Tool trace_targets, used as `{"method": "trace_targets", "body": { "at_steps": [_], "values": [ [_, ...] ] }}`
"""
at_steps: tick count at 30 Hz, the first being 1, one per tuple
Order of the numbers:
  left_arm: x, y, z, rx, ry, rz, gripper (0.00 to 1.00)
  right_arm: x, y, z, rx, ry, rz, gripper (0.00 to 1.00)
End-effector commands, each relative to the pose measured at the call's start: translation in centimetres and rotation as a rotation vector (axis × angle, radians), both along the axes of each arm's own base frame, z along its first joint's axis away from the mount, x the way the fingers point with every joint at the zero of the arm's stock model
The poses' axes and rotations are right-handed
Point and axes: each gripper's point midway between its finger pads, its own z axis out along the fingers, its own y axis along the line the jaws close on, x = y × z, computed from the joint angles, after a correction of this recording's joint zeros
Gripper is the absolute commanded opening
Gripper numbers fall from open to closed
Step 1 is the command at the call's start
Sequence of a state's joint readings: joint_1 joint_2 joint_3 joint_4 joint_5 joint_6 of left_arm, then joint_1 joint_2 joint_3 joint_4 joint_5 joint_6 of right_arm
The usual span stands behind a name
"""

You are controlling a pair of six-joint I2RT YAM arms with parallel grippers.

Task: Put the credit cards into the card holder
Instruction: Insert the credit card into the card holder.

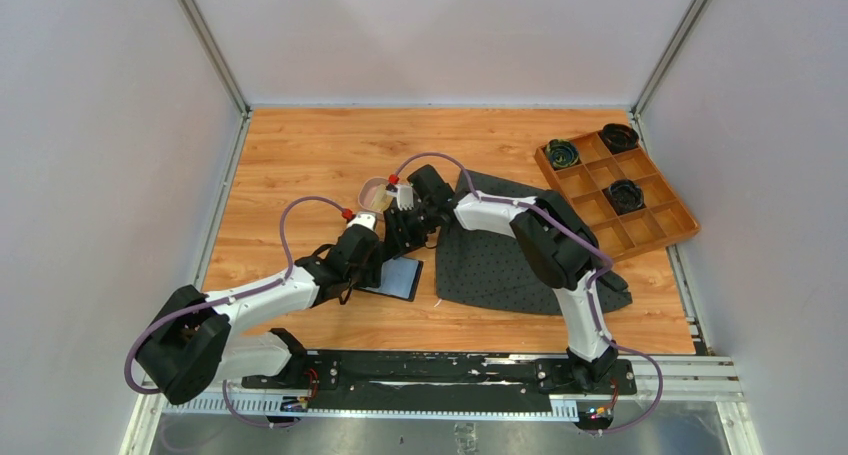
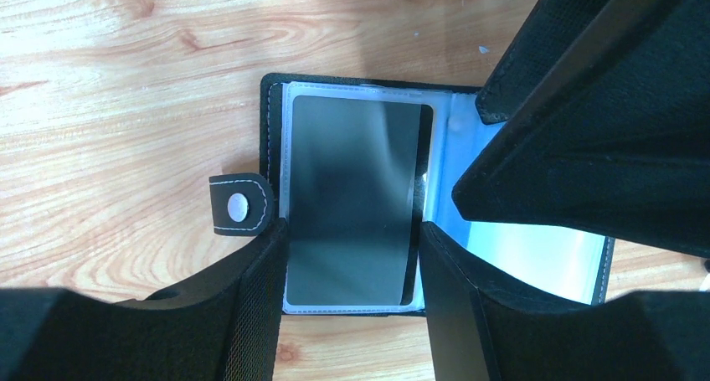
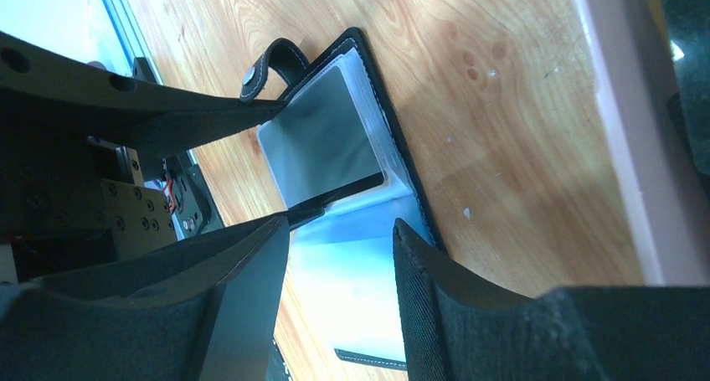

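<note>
Card holder (image 1: 400, 278) lay open flat directly beneath my left claw (image 2: 353, 230), jaws spread astride the sleeved black card (image 2: 356, 172), apparently to steady the page; my right claw (image 3: 342, 223), also open, hung just beside, over the opposite page.

Wood-grain tabletop (image 1: 300, 155) between plain pale walls (image 1: 100, 125), metal corner posts (image 1: 205, 40).
</note>
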State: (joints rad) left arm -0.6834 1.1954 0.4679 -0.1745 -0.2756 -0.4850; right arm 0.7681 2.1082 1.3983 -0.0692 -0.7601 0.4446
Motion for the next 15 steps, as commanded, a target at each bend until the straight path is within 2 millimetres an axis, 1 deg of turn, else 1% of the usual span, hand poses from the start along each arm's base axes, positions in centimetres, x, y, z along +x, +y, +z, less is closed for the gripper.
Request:
{"method": "trace_targets", "body": {
  "at_steps": [1,4,7,11,15],
  "values": [
    [0.0,0.1,0.3,-0.007,-0.006,0.025,0.51,0.4,-0.5,3.3,0.042,-0.088,0.044,0.53],
    [-0.1,-0.4,1.2,-0.043,-0.011,0.021,0.58,0.5,-1.2,4.6,0.060,-0.146,0.084,0.54],
    [-0.2,-0.6,2.7,-0.077,-0.035,0.012,0.64,0.2,-2.3,6.5,0.109,-0.206,0.140,0.54],
    [-0.4,-0.5,5.0,-0.114,-0.086,-0.003,0.73,-1.0,-3.9,8.9,0.198,-0.321,0.263,0.54],
    [-0.8,-0.3,7.2,-0.153,-0.143,-0.029,0.84,-2.5,-5.9,11.0,0.276,-0.426,0.381,0.54]
  ]
}}
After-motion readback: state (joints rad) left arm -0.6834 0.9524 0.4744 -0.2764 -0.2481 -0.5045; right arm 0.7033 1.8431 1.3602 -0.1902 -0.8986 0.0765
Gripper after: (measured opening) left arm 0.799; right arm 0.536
